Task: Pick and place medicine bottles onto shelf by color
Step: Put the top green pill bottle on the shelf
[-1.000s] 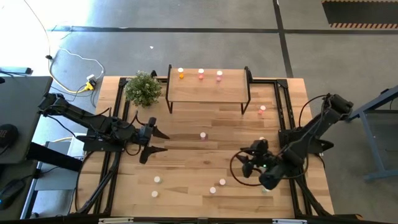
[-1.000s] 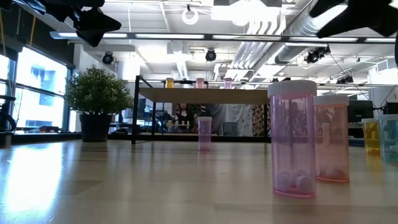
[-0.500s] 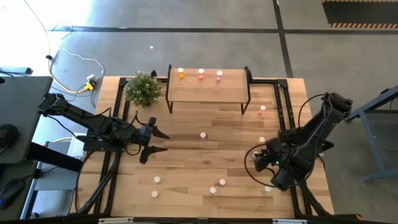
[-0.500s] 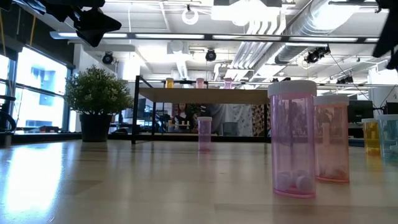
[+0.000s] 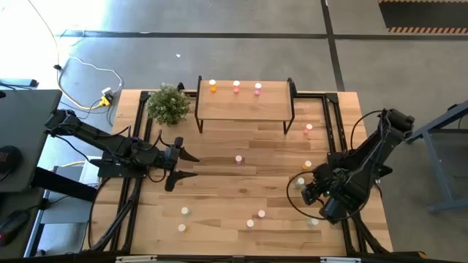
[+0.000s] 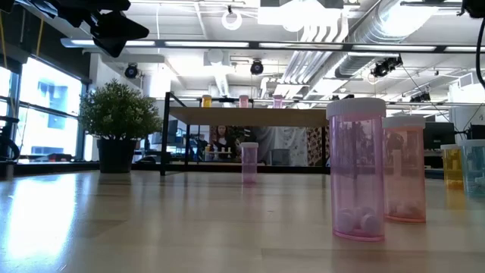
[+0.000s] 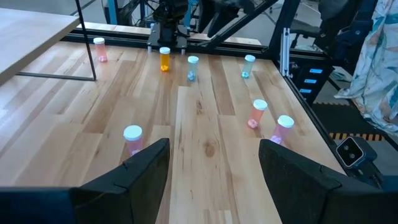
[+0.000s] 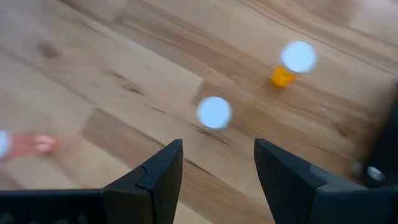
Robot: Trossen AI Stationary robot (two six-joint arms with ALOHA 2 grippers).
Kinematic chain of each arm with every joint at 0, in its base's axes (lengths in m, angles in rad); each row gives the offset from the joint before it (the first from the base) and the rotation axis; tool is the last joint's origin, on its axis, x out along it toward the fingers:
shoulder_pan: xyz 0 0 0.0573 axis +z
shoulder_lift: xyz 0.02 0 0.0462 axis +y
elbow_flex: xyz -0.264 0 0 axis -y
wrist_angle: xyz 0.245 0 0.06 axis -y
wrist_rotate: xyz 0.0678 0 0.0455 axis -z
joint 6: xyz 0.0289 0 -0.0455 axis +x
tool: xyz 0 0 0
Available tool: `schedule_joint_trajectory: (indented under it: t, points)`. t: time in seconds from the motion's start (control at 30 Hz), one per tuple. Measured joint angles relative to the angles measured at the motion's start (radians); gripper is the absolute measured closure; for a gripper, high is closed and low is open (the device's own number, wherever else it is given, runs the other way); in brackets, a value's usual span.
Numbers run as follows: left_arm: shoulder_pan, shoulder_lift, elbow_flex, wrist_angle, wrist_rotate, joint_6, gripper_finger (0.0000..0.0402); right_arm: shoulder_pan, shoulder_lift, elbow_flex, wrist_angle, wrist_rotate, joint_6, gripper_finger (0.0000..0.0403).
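Bottles with white caps stand scattered across the plank table (image 5: 241, 183) as two dark robot arms hang over it. Nearest the front edge, a loose group of five bottles (image 5: 250, 223) stands on the boards; from table height two of them, a pink bottle (image 6: 355, 170) and a paler one (image 6: 403, 168) just behind it, fill the foreground. Above the table's right side the right claw (image 5: 306, 190) hangs empty, its fingers (image 8: 152, 180) parted with nothing between them, over a white-capped bottle (image 8: 214, 112) seen from straight above; an orange bottle (image 8: 292, 62) stands near that one. At mid-table on the left, the left claw (image 5: 183, 164) waits above bare wood, fingers (image 7: 140, 171) spread wide and holding nothing, pointing across the boards toward the right arm. A single pink bottle (image 5: 238, 158) stands alone near the table's centre, between the two arms. Farther back on the right, a deep pink bottle (image 5: 308, 129) stands close to the shelf's right legs. Beyond that rises the small wooden shelf (image 5: 245, 106) on black legs, carrying three bottles in a row along its far edge: an orange one (image 5: 212, 86) on the left and two pink ones (image 5: 246, 87) beside it. A green potted plant (image 5: 169, 104) stands just left of the shelf.
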State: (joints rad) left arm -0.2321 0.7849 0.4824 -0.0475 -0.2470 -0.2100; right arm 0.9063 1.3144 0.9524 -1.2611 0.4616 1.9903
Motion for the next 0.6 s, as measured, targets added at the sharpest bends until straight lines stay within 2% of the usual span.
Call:
schedule_joint_trajectory:
  t: [0.27,0.6]
  points:
    - [0.000,0.000,0.000,0.000,0.000,0.000,0.0163,-0.050,0.000,-0.083,0.118,-0.025,0.018,0.0215]
    - [0.000,0.000,0.000,0.000,0.000,0.003,0.0163,-0.092,0.020,-0.158,0.213,0.034,0.005,0.0215]
